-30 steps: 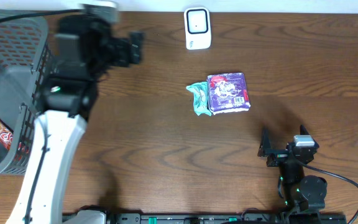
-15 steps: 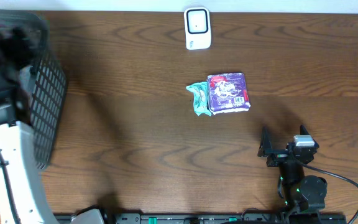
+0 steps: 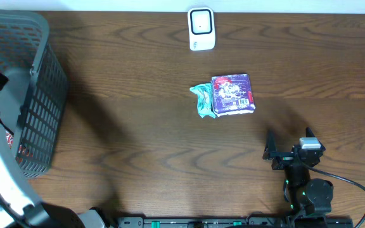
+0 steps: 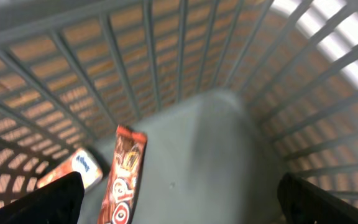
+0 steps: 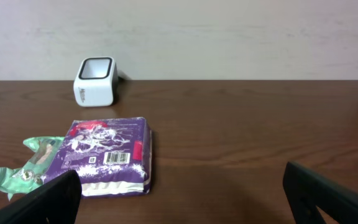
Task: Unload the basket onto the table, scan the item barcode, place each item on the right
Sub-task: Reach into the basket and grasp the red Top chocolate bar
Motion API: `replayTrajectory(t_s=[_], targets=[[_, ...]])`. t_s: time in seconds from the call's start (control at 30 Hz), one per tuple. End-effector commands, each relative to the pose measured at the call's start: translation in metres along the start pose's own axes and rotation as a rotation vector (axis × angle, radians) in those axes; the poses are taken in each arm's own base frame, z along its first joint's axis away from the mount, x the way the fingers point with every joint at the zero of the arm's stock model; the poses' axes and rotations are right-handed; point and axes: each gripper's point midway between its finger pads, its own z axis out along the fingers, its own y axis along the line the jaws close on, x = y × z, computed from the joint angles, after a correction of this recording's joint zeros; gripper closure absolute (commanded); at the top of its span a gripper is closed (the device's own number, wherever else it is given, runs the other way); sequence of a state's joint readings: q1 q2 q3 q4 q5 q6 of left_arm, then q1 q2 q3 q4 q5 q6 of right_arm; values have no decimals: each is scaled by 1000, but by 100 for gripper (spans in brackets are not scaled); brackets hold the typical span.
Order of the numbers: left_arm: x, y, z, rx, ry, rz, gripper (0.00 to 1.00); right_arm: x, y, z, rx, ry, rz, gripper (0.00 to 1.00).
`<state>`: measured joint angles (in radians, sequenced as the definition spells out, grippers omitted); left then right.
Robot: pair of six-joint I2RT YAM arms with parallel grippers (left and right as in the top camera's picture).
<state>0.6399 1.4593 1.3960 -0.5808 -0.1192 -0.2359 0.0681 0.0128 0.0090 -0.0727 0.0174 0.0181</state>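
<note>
Spotted red packet (image 4: 124,182) plus pale packet (image 4: 84,169) (blurry) in basket (image 4: 229,62); found left gripper (image 4: 180,183), right gripper (image 5: 180,180) gaping, empty.

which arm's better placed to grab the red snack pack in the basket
Left. Its open gripper points into the basket, with the red snack pack just ahead. The right gripper sits across the table, facing the purple pack and scanner.

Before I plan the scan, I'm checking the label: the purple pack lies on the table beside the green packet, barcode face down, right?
Not quite. The purple pack lies on the table beside the green packet, but its barcode faces up; the right wrist view shows it.
</note>
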Motion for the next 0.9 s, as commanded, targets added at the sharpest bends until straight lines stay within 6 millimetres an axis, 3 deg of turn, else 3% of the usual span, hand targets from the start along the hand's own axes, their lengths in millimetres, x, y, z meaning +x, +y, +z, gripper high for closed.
replayTrajectory(t_s=[0.0,0.3,0.6,0.87], targets=[[12,10,18,-45,59,-8,1,1,2,0,-8,1,10,1],[33,21,42,-88,150,-5,1,1,2,0,-8,1,10,1],[40,37,47,-120,183,-22,1,1,2,0,-8,1,10,1],[60,43,53,-137,230,-17,1,1,2,0,-8,1,10,1]])
